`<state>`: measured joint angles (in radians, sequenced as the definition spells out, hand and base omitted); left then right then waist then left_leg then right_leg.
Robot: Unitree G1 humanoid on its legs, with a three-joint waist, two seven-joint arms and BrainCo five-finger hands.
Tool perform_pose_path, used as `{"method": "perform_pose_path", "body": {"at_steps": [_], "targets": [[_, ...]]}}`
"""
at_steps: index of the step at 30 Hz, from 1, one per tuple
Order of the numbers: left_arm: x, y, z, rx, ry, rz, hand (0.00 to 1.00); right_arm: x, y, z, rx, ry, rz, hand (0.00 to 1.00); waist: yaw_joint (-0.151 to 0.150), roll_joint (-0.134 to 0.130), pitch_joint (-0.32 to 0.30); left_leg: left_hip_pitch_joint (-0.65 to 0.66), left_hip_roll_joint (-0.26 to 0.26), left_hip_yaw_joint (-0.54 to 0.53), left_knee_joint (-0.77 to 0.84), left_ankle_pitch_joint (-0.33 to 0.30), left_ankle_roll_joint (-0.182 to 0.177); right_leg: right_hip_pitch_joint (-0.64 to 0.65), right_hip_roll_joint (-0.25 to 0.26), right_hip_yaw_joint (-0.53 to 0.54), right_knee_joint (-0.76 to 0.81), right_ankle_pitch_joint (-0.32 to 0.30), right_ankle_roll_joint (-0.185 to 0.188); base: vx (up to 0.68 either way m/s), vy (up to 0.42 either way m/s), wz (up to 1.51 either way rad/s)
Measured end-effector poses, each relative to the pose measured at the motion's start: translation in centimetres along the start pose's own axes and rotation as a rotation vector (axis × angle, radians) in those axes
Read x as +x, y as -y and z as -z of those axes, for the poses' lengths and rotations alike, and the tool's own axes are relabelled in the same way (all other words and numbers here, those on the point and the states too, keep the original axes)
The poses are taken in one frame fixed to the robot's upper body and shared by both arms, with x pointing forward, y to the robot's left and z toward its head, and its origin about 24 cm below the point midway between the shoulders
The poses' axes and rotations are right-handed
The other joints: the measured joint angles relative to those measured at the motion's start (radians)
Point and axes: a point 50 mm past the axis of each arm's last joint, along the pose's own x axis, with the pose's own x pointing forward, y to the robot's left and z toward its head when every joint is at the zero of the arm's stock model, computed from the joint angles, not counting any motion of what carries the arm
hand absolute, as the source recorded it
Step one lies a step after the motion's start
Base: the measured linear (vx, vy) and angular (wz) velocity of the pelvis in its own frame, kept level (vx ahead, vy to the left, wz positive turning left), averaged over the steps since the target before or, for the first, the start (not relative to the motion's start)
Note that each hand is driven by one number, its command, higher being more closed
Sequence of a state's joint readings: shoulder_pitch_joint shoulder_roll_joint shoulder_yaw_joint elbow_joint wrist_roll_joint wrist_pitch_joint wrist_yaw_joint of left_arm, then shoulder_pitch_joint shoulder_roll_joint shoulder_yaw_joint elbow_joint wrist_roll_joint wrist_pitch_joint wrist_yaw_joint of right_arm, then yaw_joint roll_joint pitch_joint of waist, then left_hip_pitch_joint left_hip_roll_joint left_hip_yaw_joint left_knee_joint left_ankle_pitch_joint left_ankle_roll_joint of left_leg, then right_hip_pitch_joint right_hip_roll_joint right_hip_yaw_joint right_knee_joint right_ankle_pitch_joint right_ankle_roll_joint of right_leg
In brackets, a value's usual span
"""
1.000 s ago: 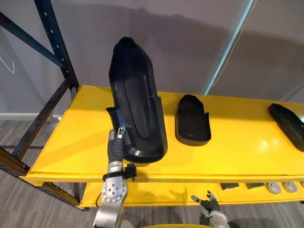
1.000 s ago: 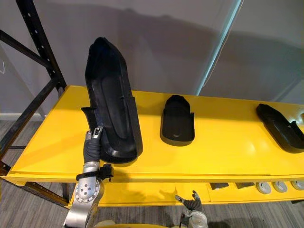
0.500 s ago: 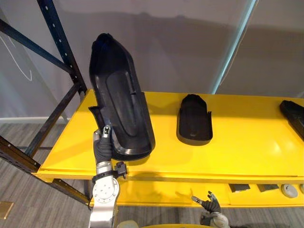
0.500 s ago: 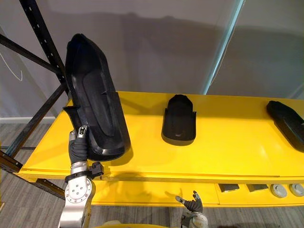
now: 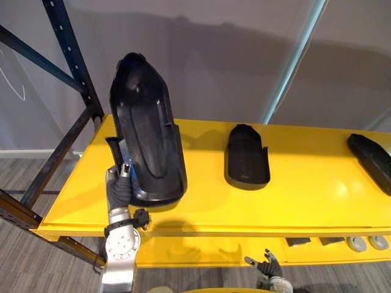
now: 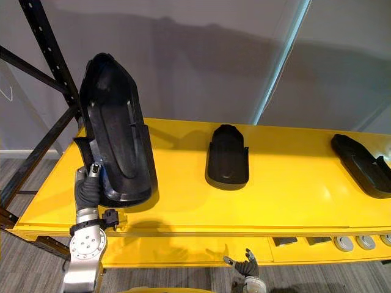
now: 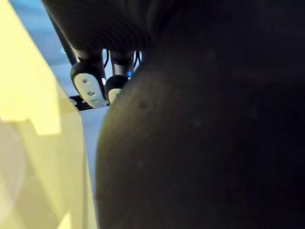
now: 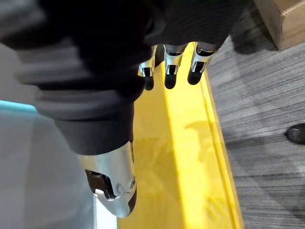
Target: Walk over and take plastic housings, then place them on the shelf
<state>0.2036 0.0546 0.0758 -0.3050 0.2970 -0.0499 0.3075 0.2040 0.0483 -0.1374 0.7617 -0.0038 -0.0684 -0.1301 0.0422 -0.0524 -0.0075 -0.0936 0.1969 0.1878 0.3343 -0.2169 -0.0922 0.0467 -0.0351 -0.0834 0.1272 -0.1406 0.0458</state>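
The left hand (image 5: pixel 120 190) holds one black housing (image 5: pixel 146 140) on end over the front left part of the yellow shelf (image 5: pixel 305 195). Its long axis runs nearly upright, the narrow rounded end pointing up toward the wall and leaning a little to the left, the broad end down by the shelf's front edge. The hollow side faces the robot. Whether the broad end touches the shelf, I cannot tell. The left fingers (image 7: pixel 88 88) are curled round the housing's lower left edge, the thumb lying on the inner side.

There are three housings in view. The second housing (image 5: pixel 247 155) lies flat near the middle of the shelf, long axis front to back, rounded end toward the wall. The third housing (image 5: pixel 371 160) lies flat at the far right, set at a slant.

The right hand (image 6: pixel 244 267) hangs low before the shelf's front edge, above the floor (image 8: pixel 267 133); its fingers (image 8: pixel 171 67) are straight, loosely apart, and hold nothing.

On the lower level at right sit two small dark parts (image 5: pixel 299 242) and pale round parts (image 5: pixel 354 243) beside them. A dark rack post (image 5: pixel 73 55) rises at the shelf's left end.
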Motion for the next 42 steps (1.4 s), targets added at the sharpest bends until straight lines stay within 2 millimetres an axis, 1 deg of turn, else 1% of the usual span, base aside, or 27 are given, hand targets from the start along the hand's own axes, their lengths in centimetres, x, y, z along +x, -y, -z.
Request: {"method": "perform_pose_path", "body": {"at_steps": [2, 5, 10, 11, 12, 14, 15, 18, 20, 25, 26, 28, 29, 32, 34, 36, 38, 42], "targets": [[0.6, -0.3, 0.1, 0.021, 0.000, -0.016, 1.00, 0.0, 0.1, 0.0, -0.006, 0.000, 0.000, 0.00, -0.002, -0.004, -0.005, 0.000, -0.001, 0.008, -0.014, 0.010, -0.002, -0.002, 0.001, 0.008, -0.019, 0.014, 0.000, -0.05, 0.004, -0.14], [1.6, -0.5, 0.6, 0.061, -0.015, -0.031, 1.00, -0.1, 0.2, 0.2, -0.010, -0.005, 0.000, 0.00, -0.005, -0.003, -0.005, 0.000, -0.001, 0.015, -0.022, 0.015, -0.003, -0.008, 0.004, 0.019, -0.029, 0.023, -0.002, -0.02, 0.003, -0.10], [2.8, -0.8, 2.1, 0.103, -0.080, -0.037, 1.00, -0.1, 0.6, 0.4, -0.032, -0.012, -0.012, 0.00, -0.007, 0.001, -0.012, 0.001, 0.000, 0.035, -0.037, 0.025, -0.001, -0.018, 0.006, 0.039, -0.045, 0.041, -0.003, -0.01, 0.008, -0.11], [3.4, -0.9, 2.6, 0.123, -0.105, -0.038, 1.00, -0.1, 0.6, 0.6, -0.039, -0.019, -0.015, 0.00, -0.009, 0.001, -0.012, 0.002, -0.002, 0.035, -0.042, 0.033, -0.001, -0.020, 0.006, 0.043, -0.046, 0.044, -0.005, 0.00, 0.000, 0.00], [3.5, -0.9, 2.7, 0.127, -0.107, -0.037, 1.00, -0.1, 0.6, 0.6, -0.041, -0.020, -0.015, 0.00, -0.010, 0.001, -0.012, 0.002, -0.002, 0.035, -0.043, 0.034, -0.001, -0.021, 0.006, 0.044, -0.046, 0.044, -0.005, 0.00, 0.000, 0.00], [3.9, -1.4, 3.3, 0.156, -0.133, -0.045, 1.00, 0.0, 0.4, 0.8, -0.045, -0.034, -0.023, 0.00, -0.026, 0.001, -0.014, 0.000, -0.003, 0.035, -0.059, 0.046, -0.002, -0.033, 0.010, 0.060, -0.046, 0.053, -0.015, -0.01, 0.001, -0.03], [4.0, -1.5, 3.3, 0.158, -0.139, -0.052, 1.00, 0.0, 0.4, 0.8, -0.045, -0.034, -0.026, 0.00, -0.026, 0.001, -0.014, -0.001, -0.003, 0.035, -0.062, 0.049, -0.002, -0.037, 0.010, 0.064, -0.046, 0.055, -0.015, -0.03, -0.002, -0.11], [4.4, -1.4, 5.2, 0.203, -0.214, -0.038, 1.00, 0.0, 0.6, 1.1, -0.051, -0.045, -0.029, 0.00, -0.027, 0.008, -0.021, 0.017, -0.008, 0.042, -0.113, 0.082, -0.001, -0.040, 0.010, 0.066, -0.065, 0.084, -0.020, -0.05, -0.007, -0.07], [4.6, -1.5, 6.5, 0.249, -0.270, -0.025, 1.00, 0.0, 0.7, 1.0, -0.061, -0.043, -0.030, 0.00, -0.028, 0.008, -0.021, 0.022, -0.018, 0.053, -0.156, 0.116, 0.000, -0.055, 0.005, 0.066, -0.072, 0.094, -0.015, -0.09, -0.023, -0.09], [4.4, -1.2, 8.2, 0.276, -0.351, 0.016, 1.00, 0.1, 1.2, 1.0, -0.071, -0.042, -0.023, 0.00, -0.031, 0.010, -0.020, 0.049, -0.032, 0.058, -0.242, 0.175, -0.003, -0.069, -0.002, 0.065, -0.088, 0.113, -0.013, -0.11, -0.020, -0.02], [4.2, -1.1, 8.7, 0.281, -0.375, 0.022, 1.00, 0.0, 1.3, 1.3, -0.074, -0.054, -0.021, 0.00, -0.032, 0.010, -0.020, 0.064, -0.038, 0.057, -0.279, 0.198, -0.005, -0.071, -0.002, 0.065, -0.090, 0.115, -0.011, -0.12, -0.028, 0.02], [4.1, -1.2, 9.1, 0.288, -0.393, 0.021, 1.00, 0.0, 1.3, 1.7, -0.079, -0.072, -0.021, 0.00, -0.032, 0.012, -0.019, 0.083, -0.043, 0.057, -0.324, 0.218, -0.011, -0.073, -0.002, 0.066, -0.095, 0.115, -0.011, -0.11, -0.021, 0.01], [4.1, -1.3, 9.1, 0.292, -0.395, 0.019, 0.00, -0.1, 1.3, 1.7, -0.083, -0.075, -0.022, 0.00, -0.032, 0.012, -0.019, 0.087, -0.044, 0.057, -0.337, 0.226, -0.014, -0.075, -0.002, 0.069, -0.095, 0.114, -0.012, -0.09, -0.009, -0.05], [4.6, -2.2, 9.2, 0.309, -0.398, -0.003, 0.00, 0.0, 1.3, 1.7, -0.082, -0.073, -0.021, 0.00, -0.032, 0.011, -0.019, 0.096, -0.049, 0.049, -0.382, 0.248, -0.020, -0.089, 0.003, 0.083, -0.101, 0.117, -0.006, -0.07, -0.009, -0.09], [4.7, -2.4, 9.4, 0.320, -0.406, -0.012, 0.00, 0.0, 1.4, 1.7, -0.081, -0.076, -0.018, 0.00, -0.032, 0.012, -0.018, 0.106, -0.056, 0.037, -0.397, 0.250, -0.022, -0.085, 0.003, 0.086, -0.106, 0.118, -0.005, -0.01, 0.000, -0.06], [5.0, -2.5, 9.3, 0.323, -0.403, -0.020, 0.00, 0.0, 1.4, 1.7, -0.081, -0.075, -0.019, 0.00, -0.031, 0.012, -0.018, 0.107, -0.060, 0.033, -0.403, 0.252, -0.020, -0.085, 0.005, 0.087, -0.110, 0.120, -0.002, 0.02, 0.003, -0.04], [5.2, -2.6, 9.3, 0.330, -0.398, -0.023, 0.00, 0.0, 1.3, 1.7, -0.080, -0.073, -0.019, 0.00, -0.031, 0.012, -0.018, 0.107, -0.065, 0.034, -0.404, 0.257, -0.014, -0.084, 0.003, 0.087, -0.117, 0.127, 0.009, 0.04, 0.002, -0.04], [5.8, -2.8, 9.0, 0.337, -0.384, -0.029, 0.00, 0.0, 1.3, 1.7, -0.078, -0.074, -0.018, 0.00, -0.031, 0.011, -0.018, 0.108, -0.072, 0.030, -0.405, 0.258, -0.012, -0.067, -0.002, 0.088, -0.129, 0.137, 0.008, 0.09, 0.015, 0.01]]}}
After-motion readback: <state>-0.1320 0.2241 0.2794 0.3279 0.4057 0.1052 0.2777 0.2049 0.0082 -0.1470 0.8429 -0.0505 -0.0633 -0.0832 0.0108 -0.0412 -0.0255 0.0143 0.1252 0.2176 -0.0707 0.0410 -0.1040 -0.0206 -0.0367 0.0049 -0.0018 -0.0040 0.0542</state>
